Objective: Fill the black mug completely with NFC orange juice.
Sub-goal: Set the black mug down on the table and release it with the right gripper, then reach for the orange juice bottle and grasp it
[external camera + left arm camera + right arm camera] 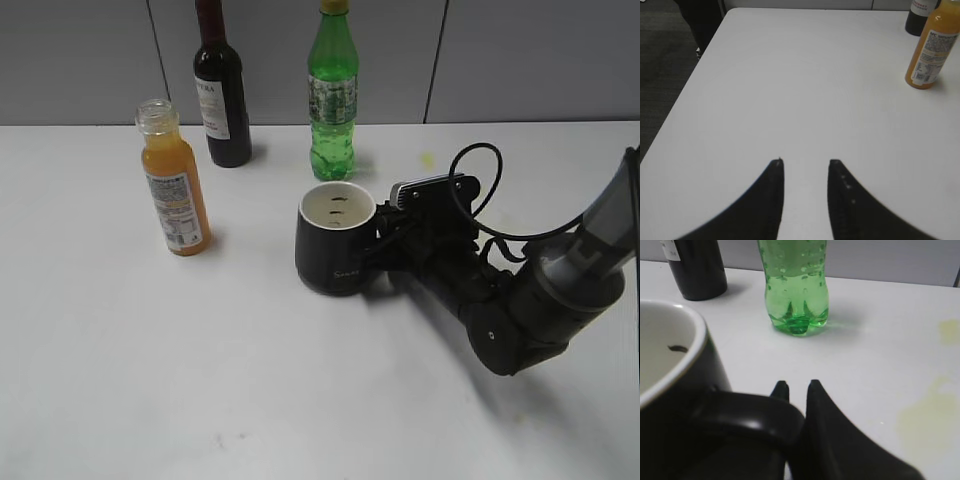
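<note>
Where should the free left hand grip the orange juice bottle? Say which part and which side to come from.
Grip the orange juice bottle around its straight labelled body, below the open neck. It stands upright, so close in level. Coming from its left or front looks safest: the wine bottle stands behind on its right.

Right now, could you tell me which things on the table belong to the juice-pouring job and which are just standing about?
For the job:
- black mug, handle gripped by the right gripper
- NFC orange juice, uncapped, standing apart at left
- left gripper, open, empty

Just standing about:
- green bottle
- dark wine bottle
</note>
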You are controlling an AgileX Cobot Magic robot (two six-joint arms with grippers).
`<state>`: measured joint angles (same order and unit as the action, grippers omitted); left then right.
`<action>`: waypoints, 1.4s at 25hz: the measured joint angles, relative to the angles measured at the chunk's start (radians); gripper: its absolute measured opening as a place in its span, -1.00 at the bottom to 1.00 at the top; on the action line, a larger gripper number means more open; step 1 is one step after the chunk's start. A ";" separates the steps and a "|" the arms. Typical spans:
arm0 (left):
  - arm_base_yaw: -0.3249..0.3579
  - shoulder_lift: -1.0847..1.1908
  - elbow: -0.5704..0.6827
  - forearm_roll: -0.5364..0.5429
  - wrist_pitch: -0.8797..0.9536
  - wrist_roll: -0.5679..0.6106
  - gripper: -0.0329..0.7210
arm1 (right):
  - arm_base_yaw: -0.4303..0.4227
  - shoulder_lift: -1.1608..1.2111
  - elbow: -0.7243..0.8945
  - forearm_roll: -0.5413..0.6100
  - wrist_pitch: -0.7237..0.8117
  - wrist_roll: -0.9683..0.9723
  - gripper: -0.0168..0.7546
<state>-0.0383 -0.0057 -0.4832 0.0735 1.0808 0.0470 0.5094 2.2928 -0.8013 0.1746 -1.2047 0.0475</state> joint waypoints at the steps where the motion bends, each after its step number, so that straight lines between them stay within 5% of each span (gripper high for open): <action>1: 0.000 0.000 0.000 0.000 0.000 0.000 -0.28 | 0.000 0.001 0.000 -0.002 -0.001 0.002 -0.73; 22: 0.000 0.000 0.000 0.000 0.000 0.000 -0.28 | 0.000 -0.051 0.107 -0.034 -0.017 0.014 0.45; 35: 0.000 0.000 0.000 0.000 0.000 0.000 -0.28 | 0.000 -0.157 0.266 -0.032 -0.016 0.000 0.53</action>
<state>-0.0383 -0.0057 -0.4832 0.0735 1.0808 0.0470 0.5094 2.1362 -0.5353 0.1426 -1.2209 0.0477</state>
